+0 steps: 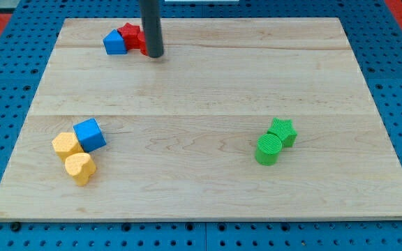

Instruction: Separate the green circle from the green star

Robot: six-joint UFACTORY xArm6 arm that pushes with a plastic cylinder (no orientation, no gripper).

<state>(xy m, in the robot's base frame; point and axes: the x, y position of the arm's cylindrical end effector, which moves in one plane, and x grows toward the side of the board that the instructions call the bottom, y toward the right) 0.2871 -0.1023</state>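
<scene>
The green circle (268, 149) sits at the view's right, touching the green star (283, 131), which lies just above and to its right. My tip (153, 54) rests on the board near the view's top left of centre, far from both green blocks. It stands right beside a red block (132, 36).
A blue block (114, 43) touches the red block at the view's top left. At the lower left, a blue cube (89, 134) touches two yellow blocks (65, 145) (81, 167). The wooden board (201, 90) lies on a blue pegboard.
</scene>
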